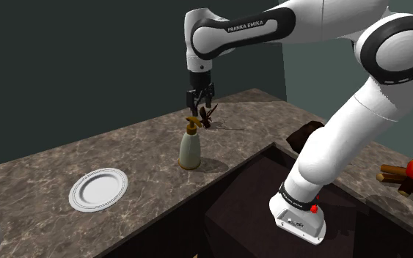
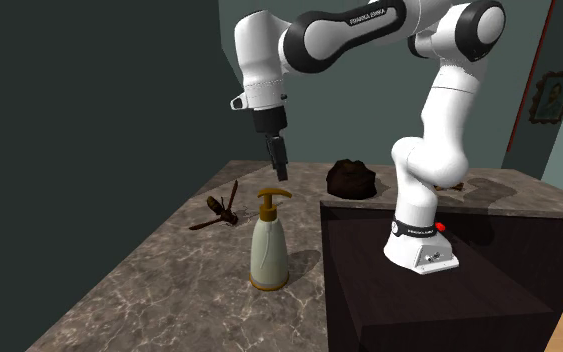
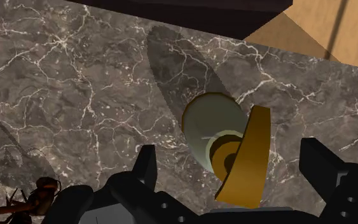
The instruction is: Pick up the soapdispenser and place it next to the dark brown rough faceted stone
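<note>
The soap dispenser [image 1: 190, 148] is a pale bottle with a golden-brown pump, standing upright on the dark marble counter [image 1: 43, 172]. It also appears in the second exterior view [image 2: 269, 247] and from above in the wrist view [image 3: 210, 121]. My gripper [image 1: 201, 108] [image 2: 278, 170] hangs open straight above the pump, a short way clear of it. The black fingers [image 3: 147, 164] stand wide apart on either side of the pump head, not touching it [image 3: 231, 160]. The dark brown rough stone [image 2: 351, 178] lies further back on the counter, partly behind my arm [image 1: 305, 134].
A dark brown insect-like figure [image 2: 219, 209] [image 1: 209, 117] lies on the counter just behind the dispenser. A white plate [image 1: 98, 189] sits toward the shoulder view's left. My black stand [image 2: 419, 300] borders the counter. A small campfire model [image 1: 411, 174] is at the far right.
</note>
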Robot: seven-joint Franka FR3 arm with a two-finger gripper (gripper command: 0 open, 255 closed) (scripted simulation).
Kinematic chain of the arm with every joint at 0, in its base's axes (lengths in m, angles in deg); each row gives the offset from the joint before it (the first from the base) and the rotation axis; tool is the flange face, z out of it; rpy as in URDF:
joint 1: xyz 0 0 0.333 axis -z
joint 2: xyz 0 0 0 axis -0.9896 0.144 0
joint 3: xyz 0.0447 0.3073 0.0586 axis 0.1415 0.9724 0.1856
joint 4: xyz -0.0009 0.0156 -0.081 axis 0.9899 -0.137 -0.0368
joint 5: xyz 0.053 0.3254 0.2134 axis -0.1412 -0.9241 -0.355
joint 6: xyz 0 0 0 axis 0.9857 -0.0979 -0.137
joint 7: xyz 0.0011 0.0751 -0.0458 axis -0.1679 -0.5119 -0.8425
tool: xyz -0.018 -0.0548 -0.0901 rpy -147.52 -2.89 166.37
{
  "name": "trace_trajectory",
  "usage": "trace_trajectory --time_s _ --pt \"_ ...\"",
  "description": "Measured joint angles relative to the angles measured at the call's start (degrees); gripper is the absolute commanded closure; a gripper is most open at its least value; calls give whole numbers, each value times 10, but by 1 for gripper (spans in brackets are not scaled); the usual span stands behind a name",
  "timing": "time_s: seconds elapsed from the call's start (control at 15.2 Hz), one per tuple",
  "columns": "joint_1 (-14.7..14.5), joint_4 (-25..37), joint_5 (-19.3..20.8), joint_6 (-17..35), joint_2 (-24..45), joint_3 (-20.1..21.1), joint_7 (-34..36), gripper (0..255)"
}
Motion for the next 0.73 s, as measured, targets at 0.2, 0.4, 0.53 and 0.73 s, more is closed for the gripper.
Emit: trace_trajectory --time_s 0.2,0.4,0.53,0.73 --pt "-3 52 7 13 70 8 9 0" --pt "-4 48 8 34 88 10 11 0" --pt "-5 35 8 49 90 11 11 0" --pt "-6 19 8 69 94 12 12 0"
